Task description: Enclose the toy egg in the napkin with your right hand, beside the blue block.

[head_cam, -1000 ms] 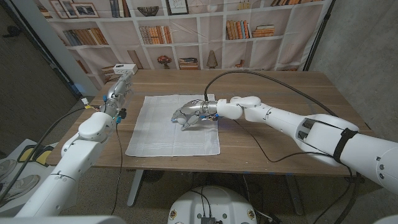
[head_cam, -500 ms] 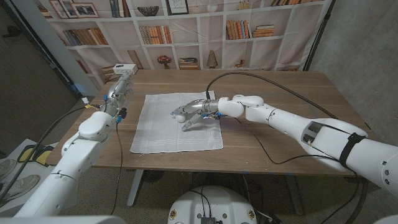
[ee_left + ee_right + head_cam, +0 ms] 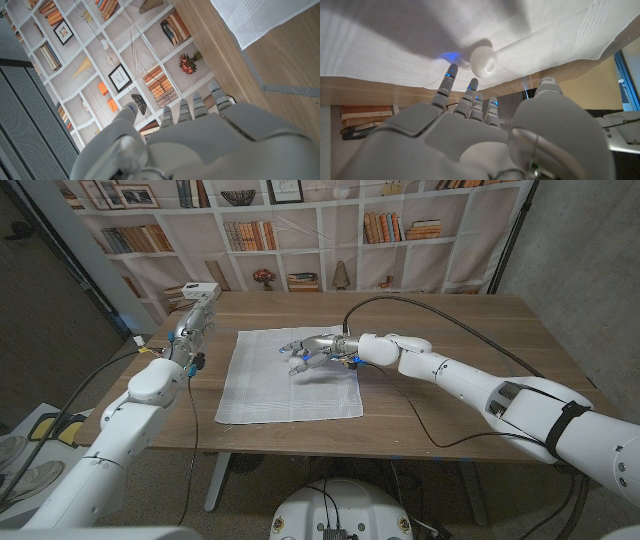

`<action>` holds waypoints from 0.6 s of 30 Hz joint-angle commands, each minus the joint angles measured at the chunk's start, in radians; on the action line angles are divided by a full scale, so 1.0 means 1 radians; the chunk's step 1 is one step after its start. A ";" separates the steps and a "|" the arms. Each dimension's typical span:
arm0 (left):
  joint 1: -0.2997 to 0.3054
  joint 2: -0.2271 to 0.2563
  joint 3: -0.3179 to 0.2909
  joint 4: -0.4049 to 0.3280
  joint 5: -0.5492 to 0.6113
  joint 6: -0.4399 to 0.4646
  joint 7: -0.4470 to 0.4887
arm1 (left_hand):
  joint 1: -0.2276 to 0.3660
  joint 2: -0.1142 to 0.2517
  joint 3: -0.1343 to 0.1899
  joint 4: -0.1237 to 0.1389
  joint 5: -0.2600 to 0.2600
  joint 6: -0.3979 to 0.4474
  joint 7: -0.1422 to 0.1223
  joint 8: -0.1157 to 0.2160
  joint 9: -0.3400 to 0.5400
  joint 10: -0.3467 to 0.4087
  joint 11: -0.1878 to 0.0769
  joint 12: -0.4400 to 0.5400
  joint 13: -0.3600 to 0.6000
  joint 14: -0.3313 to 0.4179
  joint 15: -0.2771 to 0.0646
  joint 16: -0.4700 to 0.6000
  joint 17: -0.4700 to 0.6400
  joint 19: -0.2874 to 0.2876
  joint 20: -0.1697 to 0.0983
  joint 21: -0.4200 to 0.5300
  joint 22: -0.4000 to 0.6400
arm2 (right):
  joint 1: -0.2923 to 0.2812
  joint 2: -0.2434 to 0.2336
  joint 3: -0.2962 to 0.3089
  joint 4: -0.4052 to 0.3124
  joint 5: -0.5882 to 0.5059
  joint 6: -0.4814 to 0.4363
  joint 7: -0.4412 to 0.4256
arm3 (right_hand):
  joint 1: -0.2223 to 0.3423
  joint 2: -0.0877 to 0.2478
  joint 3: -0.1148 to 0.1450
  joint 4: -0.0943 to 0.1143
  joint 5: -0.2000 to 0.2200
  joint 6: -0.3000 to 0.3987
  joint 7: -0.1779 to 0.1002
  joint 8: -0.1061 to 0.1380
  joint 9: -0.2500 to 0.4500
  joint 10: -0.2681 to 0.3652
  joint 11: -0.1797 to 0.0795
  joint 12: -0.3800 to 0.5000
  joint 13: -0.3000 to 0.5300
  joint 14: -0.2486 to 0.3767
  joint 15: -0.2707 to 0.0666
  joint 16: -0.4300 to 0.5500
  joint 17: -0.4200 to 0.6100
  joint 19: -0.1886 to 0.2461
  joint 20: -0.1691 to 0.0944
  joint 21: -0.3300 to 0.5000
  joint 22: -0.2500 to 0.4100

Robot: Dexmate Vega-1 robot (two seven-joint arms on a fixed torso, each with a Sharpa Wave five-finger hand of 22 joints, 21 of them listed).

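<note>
The napkin point(image 3: 290, 375) lies spread flat, nothing wrapped yet. My right hand point(image 3: 313, 350) hovers over it, fingers apart, holding nothing; the egg point(image 3: 484, 61) sits on the cloth just past my fingertips. Wrapping remains.

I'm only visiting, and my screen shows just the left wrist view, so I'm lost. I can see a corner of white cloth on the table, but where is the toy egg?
Observer: The right wrist view shows the toy egg lying on the napkin.
Visitor: Is a hand holding it?
Observer: No. The right hand hovers over the napkin with its fingers spread, and the egg sits just past their tips.
Visitor: Is the napkin wrapped round the egg yet?
Observer: Not yet. In the head view it lies spread out on the table.
</note>
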 commanded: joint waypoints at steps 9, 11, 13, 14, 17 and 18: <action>0.026 -0.004 0.009 -0.030 -0.014 0.041 0.021 | -0.006 0.001 0.009 -0.001 0.009 -0.004 -0.005 0.000 0.000 -0.005 0.004 0.002 0.002 -0.006 0.005 0.002 0.002 0.002 0.005 -0.006 0.005 | -0.071 0.027 0.124 0.038 0.150 0.021 -0.151 | 0.066 0.078 0.041 -0.035 0.007 0.094 0.013 0.029 -0.006 0.083 0.003 0.026 -0.010 0.048 0.000 0.036 -0.018 0.028 0.001 -0.035 0.003; 0.031 -0.006 0.009 -0.036 -0.015 0.044 0.023 | -0.007 0.001 0.009 -0.001 0.009 -0.004 -0.006 0.000 0.000 -0.005 0.003 0.002 0.002 -0.006 0.006 0.002 0.002 0.002 0.005 -0.006 0.005 | -0.074 0.025 0.127 0.030 0.135 0.009 -0.182 | 0.081 0.095 0.051 -0.045 0.001 0.115 0.016 0.033 -0.007 0.105 0.005 0.032 -0.012 0.068 -0.008 0.046 -0.022 0.047 -0.001 -0.037 0.004; 0.035 -0.006 0.010 -0.041 -0.015 0.047 0.024 | -0.007 0.001 0.010 -0.001 0.009 -0.004 -0.006 0.000 0.000 -0.004 0.002 0.002 0.002 -0.007 0.006 0.002 0.002 0.003 0.004 -0.007 0.005 | -0.081 0.019 0.128 0.006 0.107 -0.024 -0.223 | 0.103 0.117 0.066 -0.059 -0.004 0.134 0.013 0.037 -0.008 0.123 0.004 0.036 -0.014 0.082 -0.016 0.053 -0.026 0.070 -0.004 -0.037 0.004; 0.036 -0.007 0.011 -0.043 -0.014 0.048 0.026 | -0.007 0.001 0.010 -0.001 0.009 -0.004 -0.006 0.000 0.000 -0.005 0.001 0.002 0.002 -0.007 0.006 0.002 0.002 0.002 0.004 -0.007 0.005 | -0.084 0.017 0.129 -0.006 0.092 -0.042 -0.243 | 0.103 0.124 0.069 -0.058 -0.007 0.144 0.013 0.040 -0.008 0.130 0.005 0.037 -0.015 0.090 -0.015 0.057 -0.027 0.078 -0.005 -0.037 0.004; 0.042 -0.011 0.013 -0.049 -0.015 0.049 0.030 | -0.007 0.001 0.010 -0.001 0.009 -0.005 -0.006 0.000 0.000 -0.004 0.001 0.002 0.002 -0.007 0.005 0.002 0.002 0.002 0.005 -0.008 0.005 | -0.085 0.018 0.132 -0.014 0.089 -0.070 -0.259 | 0.119 0.144 0.083 -0.068 -0.016 0.169 0.010 0.045 -0.009 0.156 -0.003 0.043 -0.017 0.113 -0.027 0.065 -0.033 0.109 -0.025 -0.034 0.003; 0.044 -0.012 0.013 -0.052 -0.015 0.051 0.031 | -0.007 0.001 0.010 -0.001 0.009 -0.005 -0.006 0.000 0.000 -0.005 0.002 0.002 0.002 -0.007 0.005 0.002 0.002 0.002 0.005 -0.008 0.005 | -0.080 0.020 0.131 -0.010 0.093 -0.073 -0.254 | 0.118 0.146 0.083 -0.068 -0.019 0.173 0.010 0.045 -0.009 0.161 -0.003 0.044 -0.018 0.115 -0.027 0.064 -0.036 0.108 -0.043 -0.037 0.003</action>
